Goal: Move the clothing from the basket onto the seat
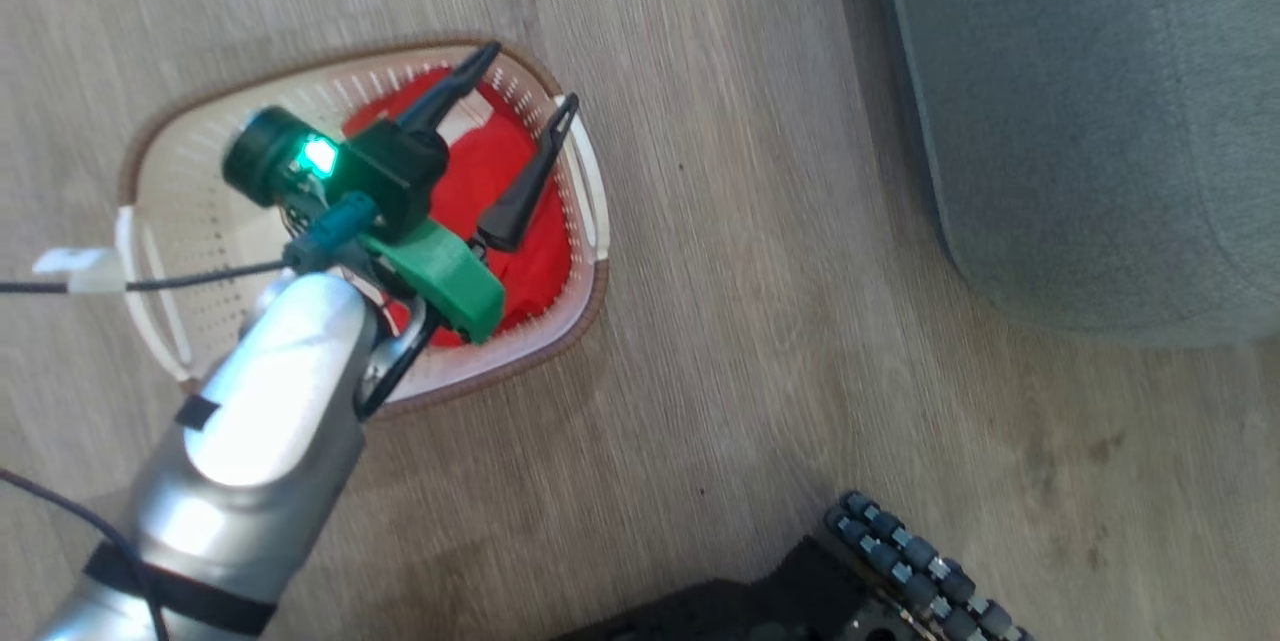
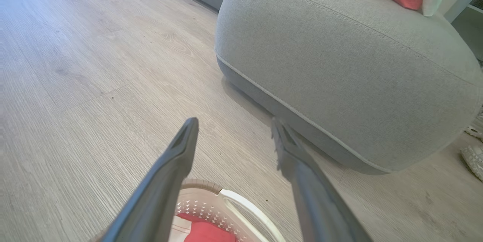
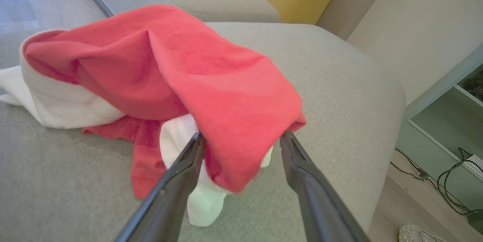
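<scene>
Red clothing [image 3: 211, 83] lies on the seat [image 3: 339, 83]; right gripper's [image 3: 242, 135] tips straddle it.

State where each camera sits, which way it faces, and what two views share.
Head view: on the head, facing down at floor, basket of clothing and seat corner; left forearm, open left pincer and wheeled base show.
Left wrist view: above the basket, facing across the floor to the seat; its fingers show.
Right wrist view: over the seat, facing a red-white garment; open right pincer shows.
Shared: head and left wrist views both show basket and seat.
</scene>
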Controlling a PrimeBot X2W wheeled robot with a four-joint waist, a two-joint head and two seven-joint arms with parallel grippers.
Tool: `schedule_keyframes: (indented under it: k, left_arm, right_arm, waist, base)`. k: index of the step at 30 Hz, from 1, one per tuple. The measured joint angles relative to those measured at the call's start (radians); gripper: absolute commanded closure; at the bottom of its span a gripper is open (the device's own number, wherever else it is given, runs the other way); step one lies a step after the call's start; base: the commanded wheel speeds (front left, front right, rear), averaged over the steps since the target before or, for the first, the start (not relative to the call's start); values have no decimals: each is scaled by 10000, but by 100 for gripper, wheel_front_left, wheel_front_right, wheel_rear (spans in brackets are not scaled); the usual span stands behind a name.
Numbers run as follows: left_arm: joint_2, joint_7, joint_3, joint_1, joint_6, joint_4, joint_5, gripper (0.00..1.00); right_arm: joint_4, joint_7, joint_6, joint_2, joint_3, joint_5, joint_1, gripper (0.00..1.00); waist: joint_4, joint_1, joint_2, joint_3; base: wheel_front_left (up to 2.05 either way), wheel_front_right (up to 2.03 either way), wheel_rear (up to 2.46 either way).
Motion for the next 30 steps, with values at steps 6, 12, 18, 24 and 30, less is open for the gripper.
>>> schedule_keyframes:
  k: [6, 12, 18, 24, 30]
  left_arm:
    - [-370, 0, 330, 563, 0, 184, -21, 0]
    - [-679, 0, 790, 1043, 0, 370, -21, 0]
    - [-1001, 0, 1536, 1687, 0, 579, -15, 0]
    - [-1354, 0, 2721, 2478, 21, 757, 194, 0]
    - [-1597, 0, 3939, 3123, 211, 763, 573, 0]
  right_arm:
    - [-399, -36, -2, -244, 1473, 1601, 1613, 0]
    - [-1776, -36, -2, 196, 2422, 2800, 3495, 0]
    - [-3344, -36, -2, 773, 3559, 3522, 4498, 0]
    - [-4727, -36, -2, 1599, 4633, 3626, 5301, 0]
    - [-5726, -36, -2, 2180, 5697, 3735, 5819, 0]
  waist:
    - [180, 0, 0, -897]
    - [407, -1, 0, -1755]
    - [747, -1, 0, -2629]
    - [1210, -1, 1, -3495]
    - [1717, 0, 1, -4267]
  base:
    - [0, 0, 0]
    - [0, 0, 0]
    - [0, 0, 0]
    - [0, 0, 0]
    - [0, 0, 0]
